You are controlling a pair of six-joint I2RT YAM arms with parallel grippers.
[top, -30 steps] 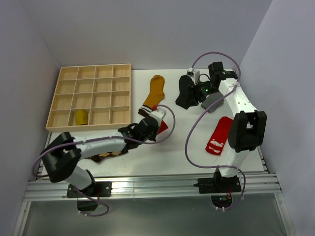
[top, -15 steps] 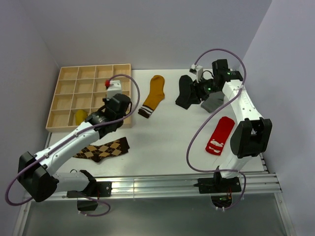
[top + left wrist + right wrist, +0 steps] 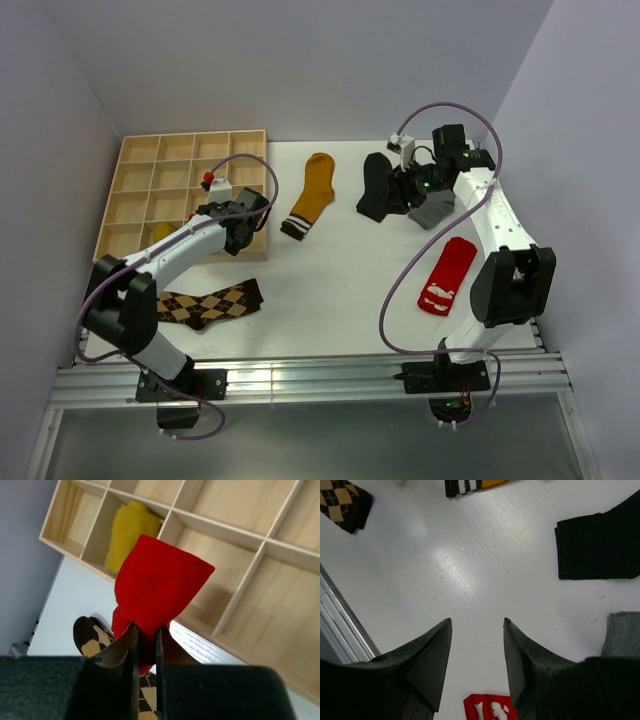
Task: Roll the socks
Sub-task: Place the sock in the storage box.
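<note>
Swinging away from the middle of the bench, the left arm now reaches over the near right part of the wooden tray (image 3: 150, 165), and the argyle sock (image 3: 210, 305) it covered a second ago lies in plain sight, flat, near the front left of the bench (image 3: 330, 290).

The left tool (image 3: 146, 630) is closed tight on the lower end of a red bundle (image 3: 155, 585). The bundle is plain red cloth, folded over into a rounded lump with no print showing, held above the tray's near row. The right tool (image 3: 476, 622) stands well open with nothing between its fingers, over bare bench.

The other socks lie flat:
- The mustard sock (image 3: 316, 190), with a dark striped cuff, is just right of the tray.
- The black sock (image 3: 375, 195) and the grey sock (image 3: 435, 210) are near the far right, close to the right wrist.
- The red sock (image 3: 447, 275), with white print, is further forward on the right.

A yellow bundle (image 3: 129, 532) sits in a compartment of the tray's near row.

Only the left wrist view shows the grip; from above, a bit of the red bundle shows beside the left arm, and the yellow bundle is partly in view. The right wrist view shows the gap between its fingers, which the top view does not make clear.
</note>
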